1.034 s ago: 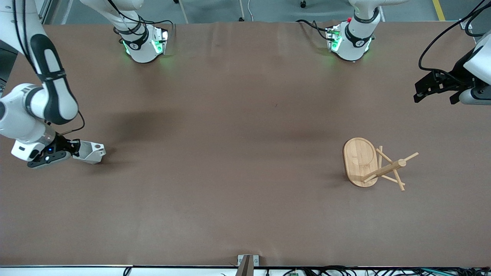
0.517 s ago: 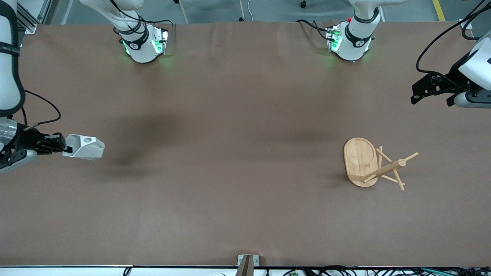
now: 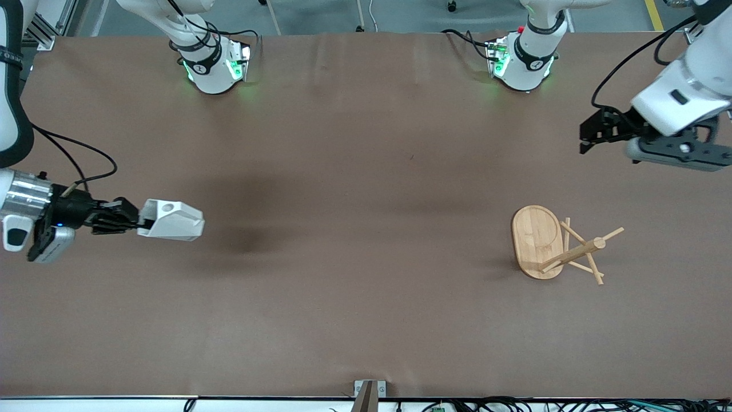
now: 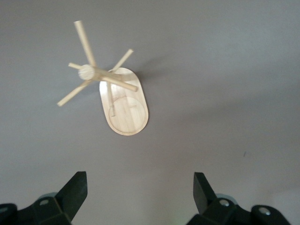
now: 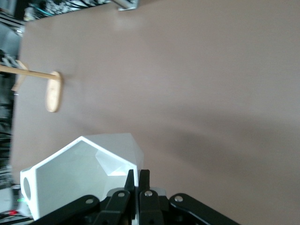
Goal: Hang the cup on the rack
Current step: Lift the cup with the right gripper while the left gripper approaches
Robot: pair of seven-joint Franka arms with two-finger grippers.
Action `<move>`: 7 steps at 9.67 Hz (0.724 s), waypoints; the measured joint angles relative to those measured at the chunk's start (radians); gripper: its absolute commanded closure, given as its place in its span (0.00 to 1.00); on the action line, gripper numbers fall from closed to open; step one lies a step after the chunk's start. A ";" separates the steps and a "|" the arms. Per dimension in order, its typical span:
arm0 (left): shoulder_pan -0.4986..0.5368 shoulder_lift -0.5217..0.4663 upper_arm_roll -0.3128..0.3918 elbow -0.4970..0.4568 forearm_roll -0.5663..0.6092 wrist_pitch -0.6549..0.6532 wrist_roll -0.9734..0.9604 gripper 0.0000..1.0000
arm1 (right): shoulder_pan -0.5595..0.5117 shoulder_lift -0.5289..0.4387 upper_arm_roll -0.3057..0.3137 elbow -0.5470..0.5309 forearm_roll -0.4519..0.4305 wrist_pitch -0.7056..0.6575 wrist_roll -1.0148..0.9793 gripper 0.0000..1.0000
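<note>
The white faceted cup point(image 3: 171, 220) hangs in the air over the table at the right arm's end, lying on its side, the hole in its handle showing. My right gripper point(image 3: 140, 223) is shut on the cup's point(image 5: 79, 178) rim wall, with the right gripper's point(image 5: 139, 174) fingers pinched close together. The bamboo rack point(image 3: 563, 246) stands on its oval base toward the left arm's end. My left gripper point(image 3: 583, 137) hovers open above the table, higher than the rack point(image 4: 124, 108). Nothing is between the left gripper's point(image 4: 140, 183) fingers.
Both arm bases point(image 3: 211, 63) point(image 3: 523, 57) stand along the table edge farthest from the front camera. A small metal bracket point(image 3: 369, 392) sits at the edge nearest that camera. Brown table surface point(image 3: 366, 229) stretches between the cup and the rack.
My right gripper has lifted the cup off the table and carried it toward the middle. My left gripper has swung in over the table toward the rack.
</note>
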 measured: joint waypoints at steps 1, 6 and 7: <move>-0.004 0.002 -0.020 0.000 -0.016 0.000 0.075 0.00 | 0.032 0.000 0.001 0.003 0.068 -0.010 0.029 1.00; -0.008 -0.006 -0.125 0.026 -0.175 0.001 0.283 0.00 | 0.261 0.004 0.005 0.005 0.341 -0.009 0.218 0.98; -0.009 -0.014 -0.180 0.035 -0.175 0.005 0.268 0.00 | 0.303 0.005 0.005 0.005 0.380 -0.005 0.231 0.98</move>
